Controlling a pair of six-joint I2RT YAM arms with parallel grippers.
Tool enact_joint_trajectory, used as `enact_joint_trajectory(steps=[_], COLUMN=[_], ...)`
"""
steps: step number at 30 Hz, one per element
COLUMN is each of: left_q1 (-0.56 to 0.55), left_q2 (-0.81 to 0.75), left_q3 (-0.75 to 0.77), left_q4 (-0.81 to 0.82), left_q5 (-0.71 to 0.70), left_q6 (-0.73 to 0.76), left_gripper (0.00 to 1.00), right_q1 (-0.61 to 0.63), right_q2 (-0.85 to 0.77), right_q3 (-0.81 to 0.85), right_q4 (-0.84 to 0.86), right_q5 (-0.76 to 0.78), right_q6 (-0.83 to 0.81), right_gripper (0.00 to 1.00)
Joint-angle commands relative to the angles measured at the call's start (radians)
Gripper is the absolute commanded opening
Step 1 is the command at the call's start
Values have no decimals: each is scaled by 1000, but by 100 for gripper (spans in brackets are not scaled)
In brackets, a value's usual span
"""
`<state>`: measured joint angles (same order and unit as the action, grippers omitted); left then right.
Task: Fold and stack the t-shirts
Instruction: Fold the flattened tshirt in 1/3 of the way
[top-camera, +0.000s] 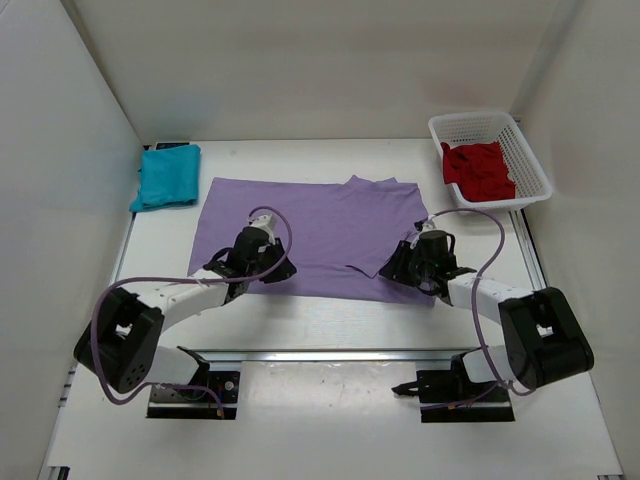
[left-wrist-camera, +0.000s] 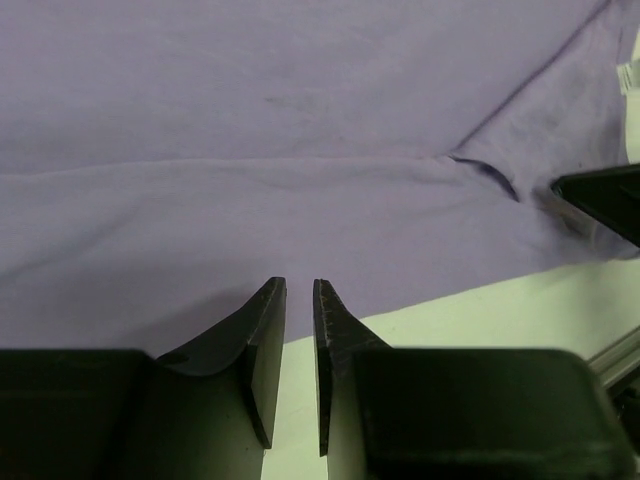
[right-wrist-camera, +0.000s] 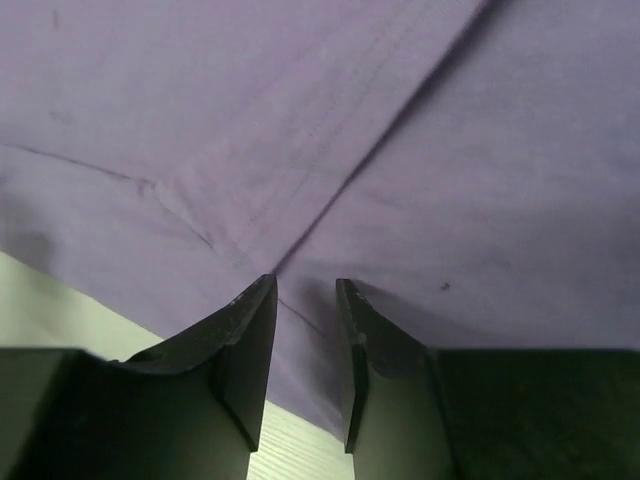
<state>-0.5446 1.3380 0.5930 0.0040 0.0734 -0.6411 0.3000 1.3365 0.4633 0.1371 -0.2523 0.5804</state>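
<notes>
Hidden: in the top view each wrist housing covers its own fingertips. The basket wall covers part of the dark red shirt (top-camera: 480, 170).
Cut off: both wrist views show only a patch of the lavender shirt (top-camera: 310, 225). Its outline shows only from above.
Hard to make out: in the left wrist view a dark wedge (left-wrist-camera: 600, 200) enters at 3 o'clock, and I cannot tell what it is. A small white tag (left-wrist-camera: 628, 75) sits at the 2 o'clock edge.
Left gripper (left-wrist-camera: 298, 290): narrow gap, tips at the lavender shirt's near hem, no cloth seen between them.
Right gripper (right-wrist-camera: 305, 290): narrow gap too, tips just above a seam and fold line, nothing gripped.
Only from above: 3 shirts. The teal shirt (top-camera: 165, 177) lies folded at 10 o'clock on the table (top-camera: 330, 310). The lavender shirt is spread flat at the centre, with a flap folded over on its right side. The red shirt is bunched in the white mesh basket (top-camera: 470, 117) at 2 o'clock.
Around: a metal rail (top-camera: 330, 354) runs along the 6 o'clock edge, and purple cables loop off both arms.
</notes>
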Motion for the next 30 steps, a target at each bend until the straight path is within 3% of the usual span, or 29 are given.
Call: enact_joint_trajectory(steps=[1,8,22,25,30], left_q1=[-60,-153,-161,-158,-160], left_q2=[15,78,112,105,95], left_q3=[-7,16,-44,-50,-41], left_q4=[93,140,162,168,152], left_q5=[25,18,-4,5,-7], left_q6=[-22,-8,-5,-17,-17], left_gripper=[29,28,28,28,28], right_q1=[5,-5,14,-7,-38], right_q2=[21,82,197,259,429], right_q3=[5,23,110,187,463], right_q4=[153,156,168,173,104], right_q5=[-41,-38,-61,-88,-134], right_q6=[35,53,75,73,61], right_gripper=[28,23,11,10,6])
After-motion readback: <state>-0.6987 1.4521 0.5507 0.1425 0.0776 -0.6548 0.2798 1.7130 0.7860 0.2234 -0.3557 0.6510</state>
